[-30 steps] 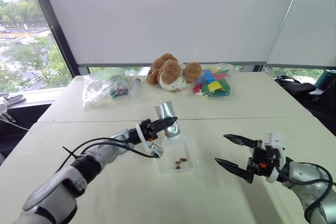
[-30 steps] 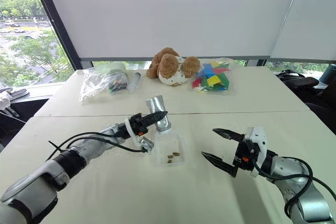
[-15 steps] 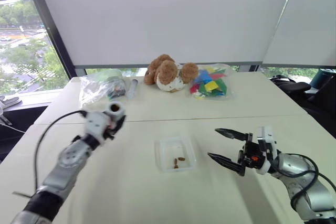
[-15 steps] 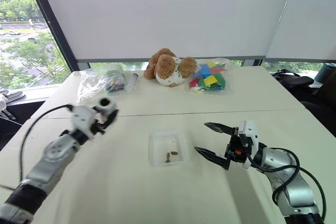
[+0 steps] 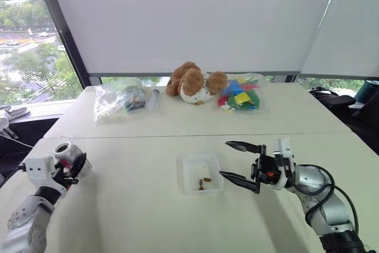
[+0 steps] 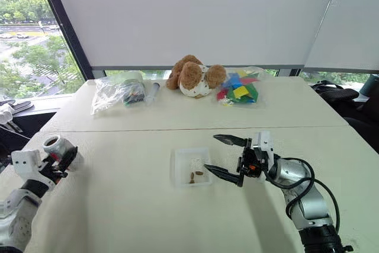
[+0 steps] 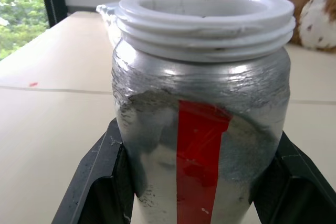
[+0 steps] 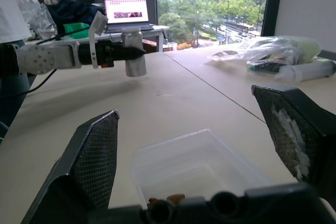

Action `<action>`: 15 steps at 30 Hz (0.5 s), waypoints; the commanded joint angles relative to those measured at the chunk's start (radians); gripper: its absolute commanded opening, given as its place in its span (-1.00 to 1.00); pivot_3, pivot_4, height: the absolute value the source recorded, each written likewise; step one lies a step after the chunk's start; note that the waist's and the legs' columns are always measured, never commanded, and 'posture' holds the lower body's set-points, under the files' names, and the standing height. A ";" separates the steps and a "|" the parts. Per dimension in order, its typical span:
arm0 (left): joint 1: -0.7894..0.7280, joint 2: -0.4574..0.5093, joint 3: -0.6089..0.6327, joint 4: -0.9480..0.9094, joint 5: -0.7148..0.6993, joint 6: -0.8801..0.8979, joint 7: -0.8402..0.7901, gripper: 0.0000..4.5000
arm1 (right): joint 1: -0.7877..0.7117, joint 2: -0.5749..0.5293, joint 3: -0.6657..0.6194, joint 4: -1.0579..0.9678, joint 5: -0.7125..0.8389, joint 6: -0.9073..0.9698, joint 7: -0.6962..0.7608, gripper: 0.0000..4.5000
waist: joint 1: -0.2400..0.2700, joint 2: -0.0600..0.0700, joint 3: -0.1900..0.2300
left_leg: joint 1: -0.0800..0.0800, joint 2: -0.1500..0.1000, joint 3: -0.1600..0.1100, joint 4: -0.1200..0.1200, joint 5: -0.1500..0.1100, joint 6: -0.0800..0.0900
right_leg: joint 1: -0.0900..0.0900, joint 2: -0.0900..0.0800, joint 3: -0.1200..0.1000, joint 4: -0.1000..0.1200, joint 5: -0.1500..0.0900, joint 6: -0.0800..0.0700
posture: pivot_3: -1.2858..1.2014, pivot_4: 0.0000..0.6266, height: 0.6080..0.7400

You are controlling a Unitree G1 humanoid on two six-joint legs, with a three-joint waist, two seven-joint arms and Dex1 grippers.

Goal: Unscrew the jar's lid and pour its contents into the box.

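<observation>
The jar (image 5: 67, 156), silver with a red stripe, is near the table's left edge with my left gripper (image 5: 71, 164) shut on it. Black fingers (image 7: 97, 179) press its sides, and its white threaded mouth (image 7: 205, 11) is bare. The lid is out of view. The clear box (image 5: 200, 173) lies mid-table with a few brown pellets (image 5: 205, 181) of the contents inside. My right gripper (image 5: 225, 159) stands open just right of the box, pointing at it, nothing between its fingers (image 8: 97, 156).
A teddy bear (image 5: 192, 81), a bag of coloured pieces (image 5: 240, 94), a clear bag (image 5: 117, 96) and a small tube (image 5: 151, 98) lie along the table's far side. A laptop (image 8: 127, 13) and a person stand beyond the table's left edge.
My left arm swung the jar from above the box out to the table's left edge. My right gripper, still open, moved left up to the box.
</observation>
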 commanded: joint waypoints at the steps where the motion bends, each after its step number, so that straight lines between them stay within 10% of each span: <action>1: -0.001 -0.025 0.044 0.013 0.048 -0.039 0.016 -0.05 | -0.014 0.005 -0.005 0.001 -0.004 -0.031 0.011 0.97 | 0.001 -0.001 0.000 | 0.000 0.000 0.000 0.000 0.000 0.000 | 0.000 0.000 0.000 0.000 0.000 0.000 | 0.03 -0.52 1.00; 5: 0.010 -0.042 0.041 -0.006 0.075 -0.008 0.013 -0.05 | -0.010 0.005 -0.003 -0.002 -0.002 -0.032 0.016 0.97 | 0.001 0.000 -0.001 | 0.000 0.000 0.000 0.000 0.000 0.000 | 0.000 0.000 0.000 0.000 0.000 0.000 | 0.03 -0.52 1.00; 10: 0.025 -0.052 0.068 -0.039 0.071 0.019 0.012 0.97 | -0.008 -0.003 -0.009 -0.009 0.002 -0.029 0.021 1.00 | 0.001 0.000 -0.001 | 0.000 0.000 0.000 0.000 0.000 0.000 | 0.000 0.000 0.000 0.000 0.000 0.000 | 0.03 -0.52 1.00; 15: 0.058 -0.049 0.092 -0.094 0.067 0.031 -0.005 0.97 | 0.012 -0.023 -0.024 -0.029 0.006 -0.018 0.018 1.00 | 0.001 0.000 -0.001 | 0.000 0.000 0.000 -0.001 0.000 0.000 | 0.000 0.000 0.000 0.000 0.000 0.000 | 0.03 -0.52 1.00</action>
